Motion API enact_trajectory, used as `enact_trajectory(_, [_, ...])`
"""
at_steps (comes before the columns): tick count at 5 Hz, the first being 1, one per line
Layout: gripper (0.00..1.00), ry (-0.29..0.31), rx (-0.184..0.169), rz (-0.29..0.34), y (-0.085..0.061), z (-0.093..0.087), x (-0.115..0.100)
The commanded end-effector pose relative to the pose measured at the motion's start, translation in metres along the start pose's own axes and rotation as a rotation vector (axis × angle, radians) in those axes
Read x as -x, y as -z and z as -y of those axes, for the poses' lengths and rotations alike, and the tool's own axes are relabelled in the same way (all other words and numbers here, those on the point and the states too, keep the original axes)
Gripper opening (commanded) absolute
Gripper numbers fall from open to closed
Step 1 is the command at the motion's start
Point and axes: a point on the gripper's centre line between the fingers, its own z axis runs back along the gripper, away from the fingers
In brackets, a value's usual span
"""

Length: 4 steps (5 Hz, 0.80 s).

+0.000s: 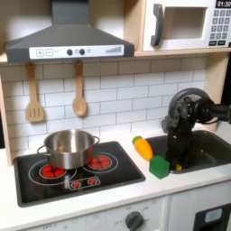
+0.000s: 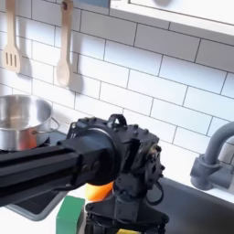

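The gripper (image 1: 178, 161) points down into the sink (image 1: 212, 153); whether its jaws are spread or pressed together cannot be told. The nearest things lie just beside the jaws, toward the first exterior view's left: a green block (image 1: 160, 167) at the sink's edge and, behind it, an orange toy carrot (image 1: 143, 148) whose long axis runs diagonally across the counter. Farther that way, a steel pot (image 1: 68, 148) sits on the stove (image 1: 36, 185). The microwave display reads 01:30; the microwave (image 1: 185, 24) keypad is too blurred.

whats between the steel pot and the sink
In the first exterior view, an orange-and-green toy carrot and a green block lie on the counter between the steel pot and the sink.
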Motion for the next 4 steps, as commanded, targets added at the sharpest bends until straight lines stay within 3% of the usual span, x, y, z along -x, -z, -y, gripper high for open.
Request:
enact_trajectory(1, [1.0,-0.009,-0.014,0.039,0.0111,-0.0003,-0.0135])
enact_trajectory(3, [1.0,-0.038,-0.03,0.015,0.0148,0.0024,-0.01])
enact_trajectory(4, [1.0,-0.087,-0.041,0.028,0.0178,0.0002,-0.0177])
